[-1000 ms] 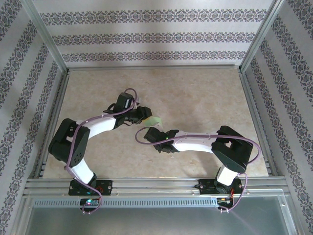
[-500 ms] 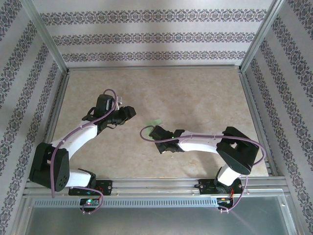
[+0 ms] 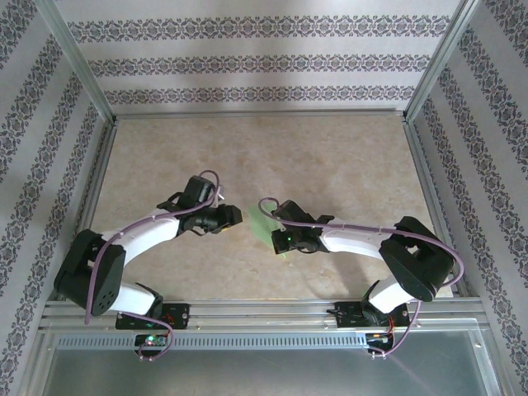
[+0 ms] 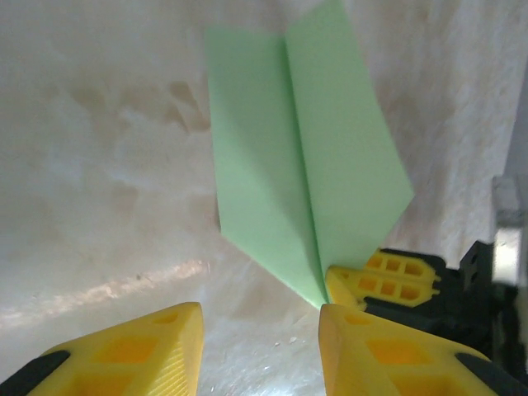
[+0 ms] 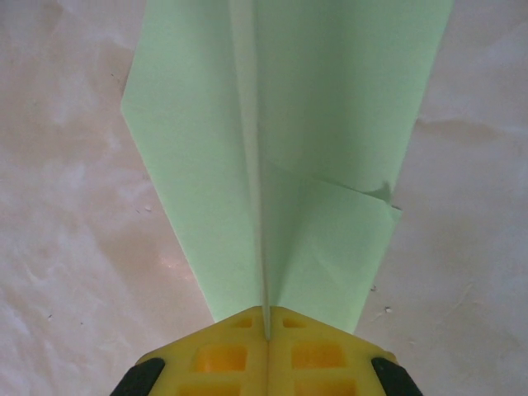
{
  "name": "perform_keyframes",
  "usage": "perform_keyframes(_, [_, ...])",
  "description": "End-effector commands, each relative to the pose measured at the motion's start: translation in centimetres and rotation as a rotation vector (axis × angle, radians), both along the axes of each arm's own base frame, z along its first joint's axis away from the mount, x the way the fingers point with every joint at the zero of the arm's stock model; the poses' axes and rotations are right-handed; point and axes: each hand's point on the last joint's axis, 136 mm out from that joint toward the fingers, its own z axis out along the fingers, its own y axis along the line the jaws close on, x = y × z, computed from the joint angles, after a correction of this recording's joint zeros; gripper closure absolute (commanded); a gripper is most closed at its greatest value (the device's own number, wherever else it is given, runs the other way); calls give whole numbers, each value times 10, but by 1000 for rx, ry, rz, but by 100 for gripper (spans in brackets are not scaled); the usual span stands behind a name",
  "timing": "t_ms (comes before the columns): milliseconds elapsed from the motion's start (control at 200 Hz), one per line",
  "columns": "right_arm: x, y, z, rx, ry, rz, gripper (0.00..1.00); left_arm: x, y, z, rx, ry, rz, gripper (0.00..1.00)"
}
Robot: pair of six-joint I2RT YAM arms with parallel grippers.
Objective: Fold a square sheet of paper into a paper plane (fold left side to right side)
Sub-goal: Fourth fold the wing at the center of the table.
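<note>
Right fingers [image 5: 216, 356] pinching paper plane [image 5: 330, 107] tip — left gripper [image 4: 260, 334] spread

- Paper plane [image 5: 330, 99]: plain pale green.
- Left gripper [image 4: 260, 318] and right gripper [image 5: 266, 318]: yellow fingers, black behind.
- Table [image 3: 330, 157]: beige, mottled like marble.
- Walls [image 3: 247, 62]: white, with dark floral bands.
- Arms [image 3: 148, 235]: white with black joints.

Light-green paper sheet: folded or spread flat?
Folded: the narrow light-green paper dart shows a centre crease and layered wings, pinched in the right end effector.

The paper plane [image 3: 262, 221] sits between the left hand [image 3: 234, 216] and the right hand [image 3: 278, 235].
</note>
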Motion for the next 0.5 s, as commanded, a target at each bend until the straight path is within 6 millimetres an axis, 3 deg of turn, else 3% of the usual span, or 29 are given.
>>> perform_keyframes(0, [-2,8,9,102,30,-3,99,7,-16,3,-6,-22,-5,58])
perform_keyframes(495, [0,2,6,221,109,-19,99,18,-67,-14,-13,-9,-76,58])
